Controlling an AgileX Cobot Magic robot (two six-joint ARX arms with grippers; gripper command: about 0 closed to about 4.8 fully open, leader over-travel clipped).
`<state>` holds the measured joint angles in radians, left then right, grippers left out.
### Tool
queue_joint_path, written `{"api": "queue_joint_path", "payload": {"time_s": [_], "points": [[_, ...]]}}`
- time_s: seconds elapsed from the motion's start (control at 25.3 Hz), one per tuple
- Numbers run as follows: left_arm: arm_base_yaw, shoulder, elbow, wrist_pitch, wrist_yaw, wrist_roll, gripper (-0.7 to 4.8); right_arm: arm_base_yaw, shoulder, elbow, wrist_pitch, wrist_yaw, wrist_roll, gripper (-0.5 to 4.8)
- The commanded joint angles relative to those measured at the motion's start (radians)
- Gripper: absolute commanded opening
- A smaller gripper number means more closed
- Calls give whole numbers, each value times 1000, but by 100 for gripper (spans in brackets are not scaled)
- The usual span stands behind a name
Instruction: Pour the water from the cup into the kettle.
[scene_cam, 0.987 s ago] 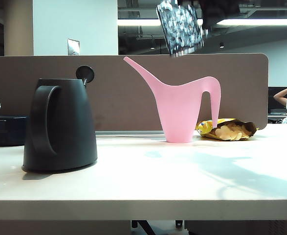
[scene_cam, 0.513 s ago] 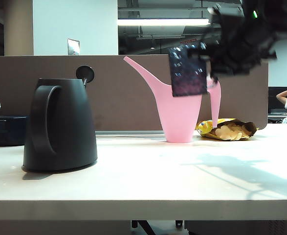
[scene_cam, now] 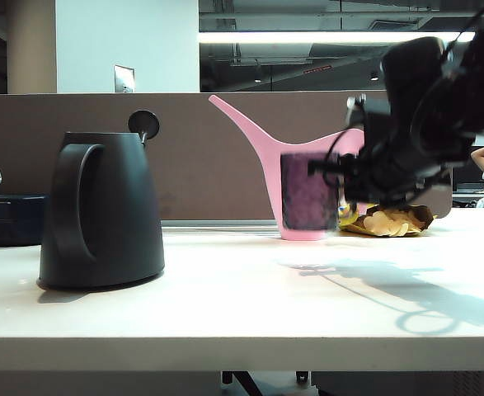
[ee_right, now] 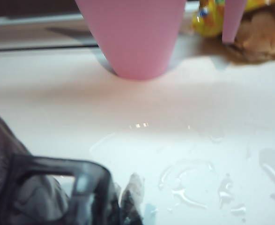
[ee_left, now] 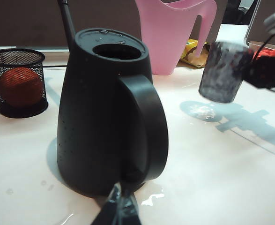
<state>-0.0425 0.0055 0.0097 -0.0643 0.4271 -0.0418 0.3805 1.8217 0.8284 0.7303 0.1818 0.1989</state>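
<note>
Altogether one cup (scene_cam: pixel 309 192), one kettle (scene_cam: pixel 101 213).

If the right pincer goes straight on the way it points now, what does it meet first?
Probably the pink watering can. In the exterior view the right pincer, shut on the cup, points level toward the left, with the pink watering can ahead of it. Depth is unclear, so it may pass beside the can.
</note>
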Motion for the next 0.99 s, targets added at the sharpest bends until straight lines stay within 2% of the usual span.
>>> {"api": "queue_joint_path", "payload": {"time_s": [0.04,0.51,0.99], "points": [[0,1,3,14,4,0,-5,2,27,3,63,-1,11,-6],[0,1,3,14,4,0,-5,1,142,4,183,0,11,-6],[0,1,3,14,4,0,-5,1,161,3,161,3,10,-3]]}}
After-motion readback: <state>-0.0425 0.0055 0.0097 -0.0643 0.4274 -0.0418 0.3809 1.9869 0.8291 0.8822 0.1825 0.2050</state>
